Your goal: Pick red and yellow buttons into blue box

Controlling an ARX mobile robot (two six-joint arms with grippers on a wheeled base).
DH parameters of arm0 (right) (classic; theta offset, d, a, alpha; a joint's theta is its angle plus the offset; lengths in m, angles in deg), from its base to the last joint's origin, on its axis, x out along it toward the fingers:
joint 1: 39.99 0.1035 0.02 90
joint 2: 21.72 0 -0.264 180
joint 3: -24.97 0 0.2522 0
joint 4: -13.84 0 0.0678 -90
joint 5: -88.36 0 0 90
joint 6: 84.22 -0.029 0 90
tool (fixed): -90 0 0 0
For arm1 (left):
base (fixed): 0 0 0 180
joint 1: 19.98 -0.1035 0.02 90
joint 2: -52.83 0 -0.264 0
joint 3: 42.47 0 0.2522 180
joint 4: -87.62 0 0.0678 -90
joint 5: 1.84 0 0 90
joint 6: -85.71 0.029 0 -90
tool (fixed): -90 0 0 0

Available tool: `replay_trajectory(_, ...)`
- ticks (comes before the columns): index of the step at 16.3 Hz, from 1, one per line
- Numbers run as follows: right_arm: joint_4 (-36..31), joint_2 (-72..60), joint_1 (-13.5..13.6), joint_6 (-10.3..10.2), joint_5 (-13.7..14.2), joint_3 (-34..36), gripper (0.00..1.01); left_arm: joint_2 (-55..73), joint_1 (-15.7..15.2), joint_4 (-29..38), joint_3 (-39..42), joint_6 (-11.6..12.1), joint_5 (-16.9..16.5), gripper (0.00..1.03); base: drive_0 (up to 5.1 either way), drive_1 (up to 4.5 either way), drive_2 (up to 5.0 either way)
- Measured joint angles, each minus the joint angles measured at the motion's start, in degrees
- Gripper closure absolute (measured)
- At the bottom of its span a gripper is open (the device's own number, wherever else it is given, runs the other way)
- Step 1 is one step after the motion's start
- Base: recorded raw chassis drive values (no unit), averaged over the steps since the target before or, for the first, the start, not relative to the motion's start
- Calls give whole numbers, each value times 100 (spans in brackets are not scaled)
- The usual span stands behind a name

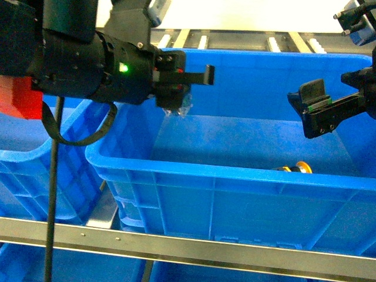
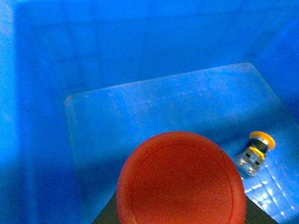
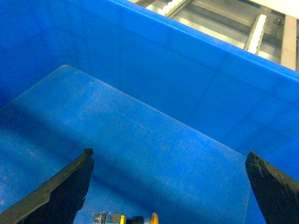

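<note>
Head view: the left gripper (image 1: pixel 176 88) hangs over the left part of the blue box (image 1: pixel 235 176), above its interior, with the clear-grey base of a button visible beneath the fingers; the right gripper (image 1: pixel 320 108) stands spread and empty over the right part, and the yellow button (image 1: pixel 296 168) lies on the box floor near the front wall. Left wrist view: the red button (image 2: pixel 181 179) fills the lower frame, cap toward the camera, pinched in the left jaws above the bare floor, well apart from the yellow button (image 2: pixel 255 153) lying on its side. Right wrist view: both fingers stand wide apart over the floor, with the yellow button (image 3: pixel 126 218) at the lower edge. Judgement: the release step is in hand; open the left jaws fully while over bare floor, clear of the walls and the yellow button, then lift straight up
</note>
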Motion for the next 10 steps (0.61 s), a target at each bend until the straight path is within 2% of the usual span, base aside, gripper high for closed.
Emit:
replay_trajectory(1, 0, 0, 7, 0, -2, 0, 3, 24, 219, 101, 24, -61, -94, 79, 0, 0, 0)
replay_trajectory(2, 0, 0, 2, 0, 0, 0, 3, -26, 321, 127, 46, -52, -205, 73, 0, 0, 0)
replay_trajectory(4, -2, 0, 0, 0, 0, 0, 3, -52, 376, 142, 52, -52, -254, 51, 0, 0, 0)
replay_trajectory(7, 0, 0, 4, 0, -2, 0, 3, -52, 306, 142, 55, -52, -232, 8, 0, 0, 0)
replay_trajectory(8, 2, 0, 0, 0, 0, 0, 3, -52, 306, 142, 55, -39, -232, 4, 0, 0, 0)
replay_trajectory(10, 2, 0, 0, 0, 0, 0, 3, -52, 317, 142, 55, -37, -234, 5, 0, 0, 0)
